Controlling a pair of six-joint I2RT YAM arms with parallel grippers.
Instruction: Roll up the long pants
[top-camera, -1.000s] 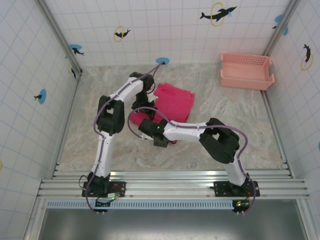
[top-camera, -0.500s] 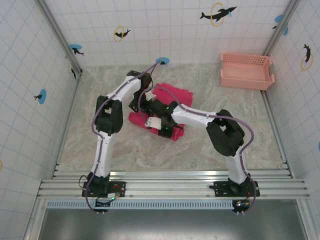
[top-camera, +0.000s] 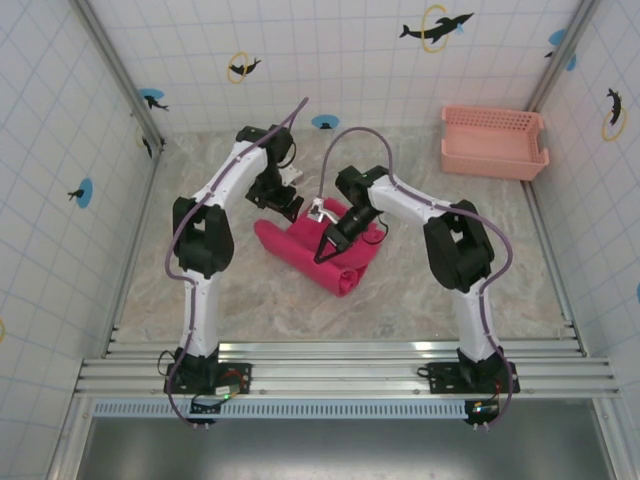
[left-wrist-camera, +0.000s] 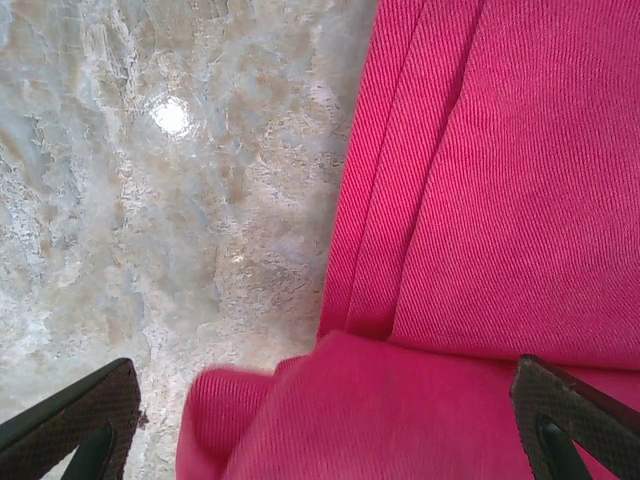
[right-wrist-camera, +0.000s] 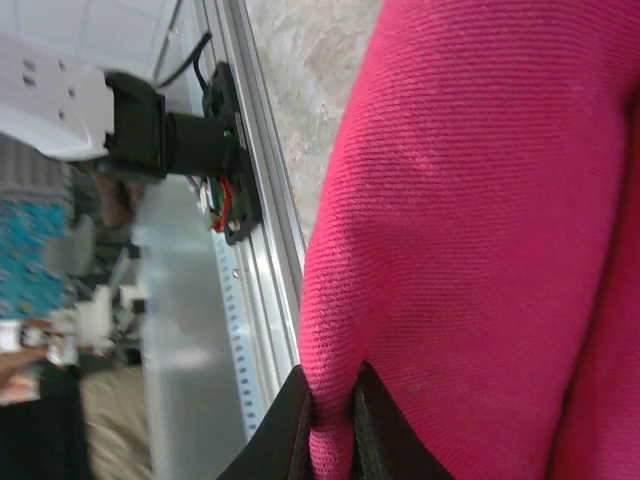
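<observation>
Pinching a fold of the long pants (right-wrist-camera: 480, 200) between its two dark fingers (right-wrist-camera: 288, 432), the right gripper (right-wrist-camera: 332, 388) stands almost closed, with only the thickness of magenta cloth squeezed between the jaws. In its wrist view the fabric bulges above and to the right of the fingertips, and an aluminium rail (right-wrist-camera: 262, 250) runs off to their left. From overhead, the right gripper (top-camera: 325, 250) points down onto the thicker near end of the long pants (top-camera: 345, 272), where the cloth is gathered into a rounded roll lying across the marble table (top-camera: 230, 290); the flatter part of the garment lies just behind this gripper, under its wrist. The left gripper (top-camera: 283, 203) hangs at the far left edge of the cloth, apart from the right one. In its own wrist view the left gripper (left-wrist-camera: 322, 385) is spread wide and holds nothing, one textured finger (left-wrist-camera: 70, 412) at each lower corner. A soft rounded hump of the long pants (left-wrist-camera: 520, 200) sits between the fingertips, flat layered folds stretch ahead and to the right of them, and bare table (left-wrist-camera: 150, 200) lies ahead to the left. Whether those fingers touch the cloth cannot be told. A pale pink latticed basket (top-camera: 493, 142) stands well apart from both grippers, beyond and to the right of the right one.
</observation>
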